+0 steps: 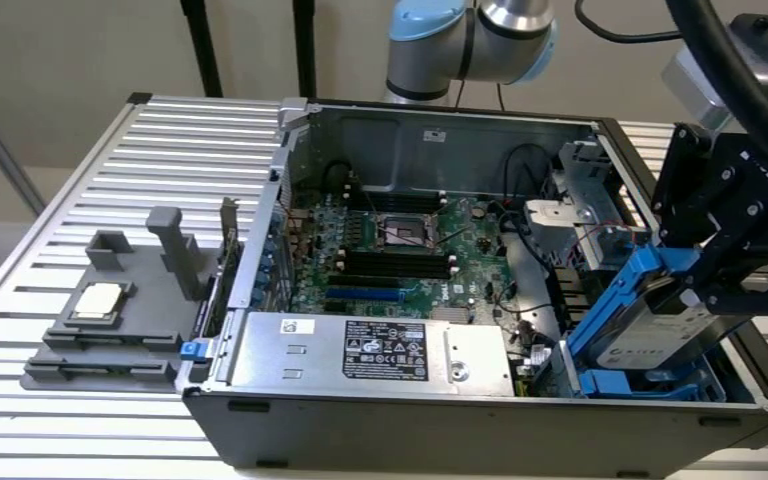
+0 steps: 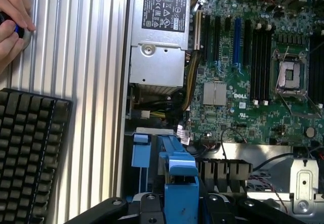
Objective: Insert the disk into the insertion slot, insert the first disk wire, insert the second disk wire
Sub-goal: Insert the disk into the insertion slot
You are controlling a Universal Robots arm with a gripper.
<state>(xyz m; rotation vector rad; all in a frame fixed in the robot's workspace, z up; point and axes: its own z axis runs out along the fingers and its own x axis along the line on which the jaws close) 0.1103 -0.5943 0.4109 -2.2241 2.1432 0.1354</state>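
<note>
At the exterior view's left, a grey fixture block [image 1: 117,330] sits on the ribbed metal bench [image 1: 64,180], with a square silver-topped chip [image 1: 99,301] lying in it. Just beside it stands the open computer case [image 1: 491,425], its side panel off. Inside, the silver power-supply box [image 1: 371,350] fills the near edge. Behind it lies the green motherboard [image 1: 411,250], its bare processor socket [image 1: 406,232] near the middle.

At the exterior view's right, the black claw [image 1: 704,285] is clenched on the disk [image 1: 644,335], gripping it by its bright blue carrier frame [image 1: 631,280]. The disk hangs tilted, label side showing, over the case's near corner. Its lower end is down at the insertion slot [image 1: 651,387], whose blue tabs show just below it. I cannot tell whether the disk has entered the slot.

In the wrist view, the blue carrier stands between the claw's black fingers [image 2: 147,209], above the slot and next to the motherboard. Out on the bench beside the case lie a black keyboard [image 2: 30,153] and a person's hand [image 2: 12,16].
</note>
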